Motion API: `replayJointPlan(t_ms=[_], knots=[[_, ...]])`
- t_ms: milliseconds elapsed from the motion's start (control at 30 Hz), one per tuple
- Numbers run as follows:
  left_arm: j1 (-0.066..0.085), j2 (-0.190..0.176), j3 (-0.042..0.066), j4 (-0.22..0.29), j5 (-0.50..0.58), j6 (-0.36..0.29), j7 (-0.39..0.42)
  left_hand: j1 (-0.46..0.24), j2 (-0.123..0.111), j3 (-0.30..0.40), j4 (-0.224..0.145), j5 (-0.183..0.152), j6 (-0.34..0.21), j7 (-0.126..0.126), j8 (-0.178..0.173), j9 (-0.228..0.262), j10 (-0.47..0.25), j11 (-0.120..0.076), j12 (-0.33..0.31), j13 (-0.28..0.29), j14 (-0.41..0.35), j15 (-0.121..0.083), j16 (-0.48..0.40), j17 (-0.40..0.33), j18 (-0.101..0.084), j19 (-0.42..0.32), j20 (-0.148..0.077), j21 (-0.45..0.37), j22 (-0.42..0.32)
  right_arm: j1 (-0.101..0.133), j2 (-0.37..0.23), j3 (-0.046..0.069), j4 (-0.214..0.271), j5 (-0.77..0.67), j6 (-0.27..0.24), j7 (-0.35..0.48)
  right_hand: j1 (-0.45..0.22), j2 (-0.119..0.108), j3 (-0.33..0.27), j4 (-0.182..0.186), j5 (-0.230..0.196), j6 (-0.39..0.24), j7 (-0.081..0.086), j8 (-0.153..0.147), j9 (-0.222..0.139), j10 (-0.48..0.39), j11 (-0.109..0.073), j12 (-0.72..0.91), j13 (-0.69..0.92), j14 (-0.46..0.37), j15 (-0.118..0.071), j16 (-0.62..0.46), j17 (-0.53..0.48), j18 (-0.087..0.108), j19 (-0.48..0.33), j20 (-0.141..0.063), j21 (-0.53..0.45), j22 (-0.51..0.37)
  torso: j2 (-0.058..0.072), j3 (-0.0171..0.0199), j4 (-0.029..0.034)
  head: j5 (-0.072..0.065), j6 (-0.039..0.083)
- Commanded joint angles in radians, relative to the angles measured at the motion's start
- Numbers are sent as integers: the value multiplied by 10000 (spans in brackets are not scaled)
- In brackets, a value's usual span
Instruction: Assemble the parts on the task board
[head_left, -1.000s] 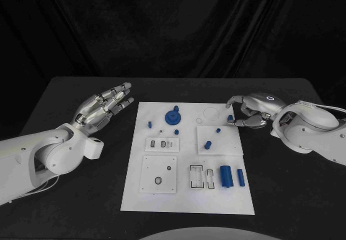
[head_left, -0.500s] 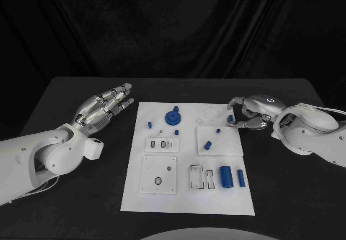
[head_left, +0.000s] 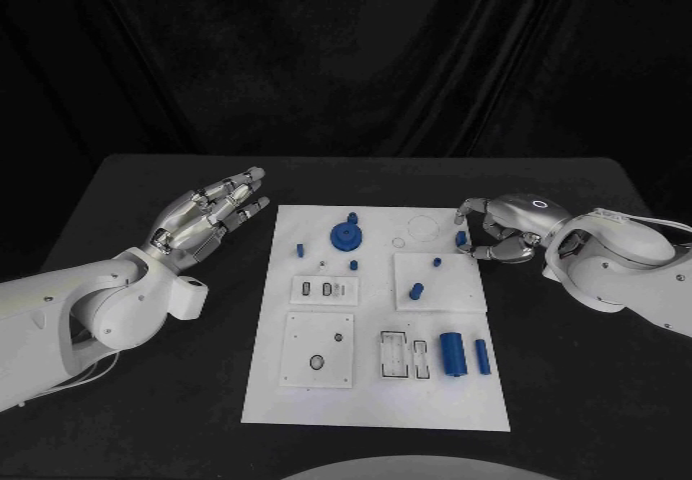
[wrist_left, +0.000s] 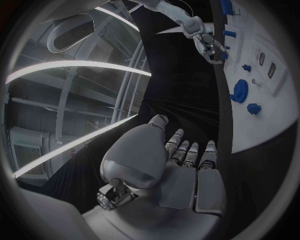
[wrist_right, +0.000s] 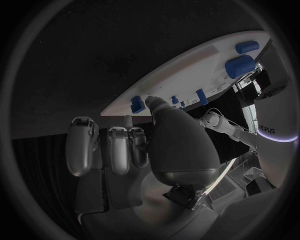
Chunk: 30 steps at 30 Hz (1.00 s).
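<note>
Task board: white plate flat on the black counter, lying between my two hands. Blue parts on it: a gear-like piece toward the far end, two cylinders side by side at the near end, small pegs scattered between. One small blue part stands at the board's edge, right at the fingertips of my right hand. That hand's fingers curl in around the part; whether they actually grip it I cannot tell. My left hand hovers off the board's other side, fingers extended and apart, holding nothing.
</note>
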Motion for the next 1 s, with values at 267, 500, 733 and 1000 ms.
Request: replayJointPlan(t_ms=[267, 500, 733, 1000], knots=[[-12, 24, 8, 2, 41, 193, 171, -83, 42, 92, -20, 54, 87, 83, 68, 23, 95, 111, 121, 39, -5, 90, -36, -17, 191, 26, 83, 53, 15, -44, 33, 2, -55, -70, 292, -111, 307, 32, 289, -29, 1061, -157, 19, 343, -147, 1038, 73, 25, 2634, 1022, 84, 22, 2635, -6, 216, 65, -107, 2027, 2, 1, -5, 20, 14], [-14, 27, 8, -15, 41, 217, 159, -86, 40, 103, -27, 54, 100, 88, 72, 25, 111, 119, 138, 44, -5, 94, -36, -17, 191, 28, 86, 54, 16, -50, 70, 2, -84, -70, 305, -132, 307, 52, 369, -17, 1139, 143, 19, 672, -102, 1038, 74, 25, 2634, 1022, 87, 22, 2635, -5, 214, 69, -112, 2027, 3, -1, -1, 19, 24], [-15, 34, 8, -29, 41, 242, 132, -88, 39, 112, -31, 53, 113, 92, 77, 26, 125, 125, 155, 49, -5, 97, -36, -17, 191, 27, 89, 53, 15, -55, 107, 1, -109, -70, 324, -165, 246, 72, 404, -6, 1063, 397, 4, 923, -66, 1038, 65, 25, 2634, 1022, 81, 22, 2635, -4, 215, 68, -112, 2027, 3, -2, 1, 14, 7], [-16, 41, 8, -49, 41, 278, 82, -88, 39, 112, -31, 53, 113, 92, 77, 26, 125, 125, 155, 49, -5, 97, -36, -17, 191, 27, 89, 53, 15, -59, 152, 1, -138, -70, 323, -246, 189, 178, 515, -19, 926, 919, -39, 1182, -102, 1038, 32, 25, 2634, 1022, 57, 22, 2635, -1, 211, 52, -126, 2024, 2, -1, 0, 13, -44]])
